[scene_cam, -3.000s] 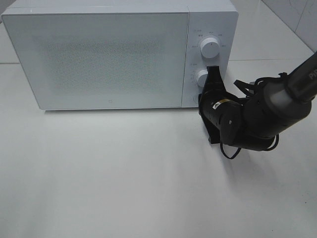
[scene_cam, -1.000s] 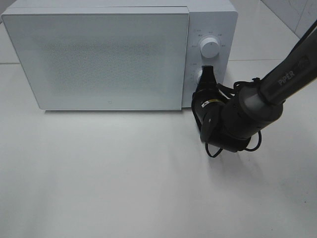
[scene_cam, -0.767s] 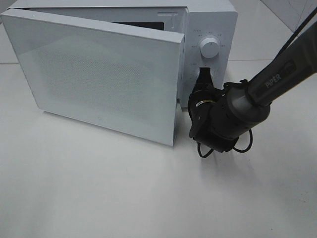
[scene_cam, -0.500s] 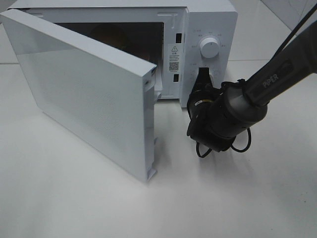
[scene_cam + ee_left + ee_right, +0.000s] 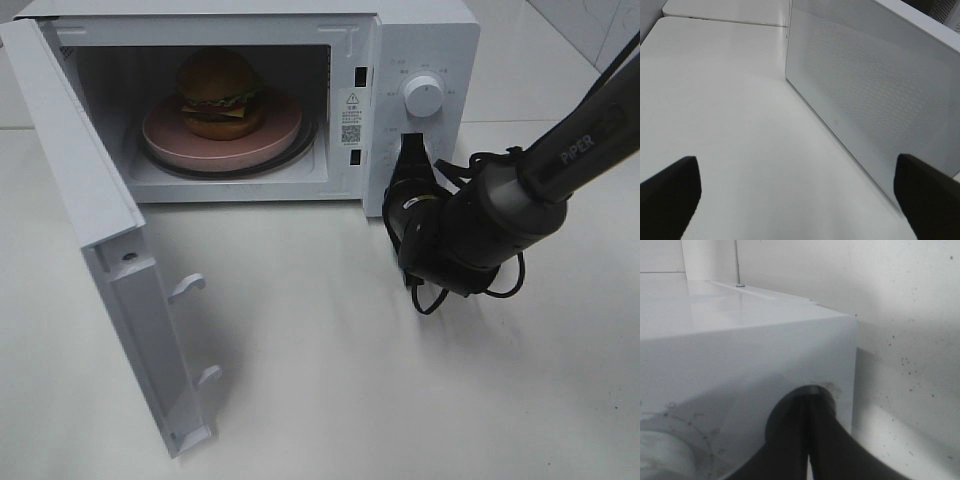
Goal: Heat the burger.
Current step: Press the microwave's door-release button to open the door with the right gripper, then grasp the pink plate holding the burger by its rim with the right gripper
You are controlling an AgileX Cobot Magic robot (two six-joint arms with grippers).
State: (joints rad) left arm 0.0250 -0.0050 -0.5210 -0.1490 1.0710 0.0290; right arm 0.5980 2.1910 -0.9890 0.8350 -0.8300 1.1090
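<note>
The burger (image 5: 220, 90) sits on a round pink plate (image 5: 272, 137) inside the white microwave (image 5: 420, 40). The microwave's door (image 5: 80, 200) is swung wide open to the left. My right gripper (image 5: 410, 150) is shut, and its tips (image 5: 809, 399) press against the lower part of the control panel, right of the cavity. My left gripper (image 5: 795, 165) is open and holds nothing. Its dark fingers (image 5: 670, 195) are spread wide over the table, and the door's speckled outer face (image 5: 865, 95) stands ahead of them. The left arm does not show in the exterior view.
The upper knob (image 5: 424, 95) is on the panel above my right gripper. Part of a knob (image 5: 660, 455) shows beside the tips in the right wrist view. The open door reaches forward over the table's left side. White table (image 5: 330, 380) lies in front of the microwave.
The microwave door was closed a few seconds ago and has swung fully open to the left, revealing the burger on its plate. My right gripper stays shut at the control panel.
</note>
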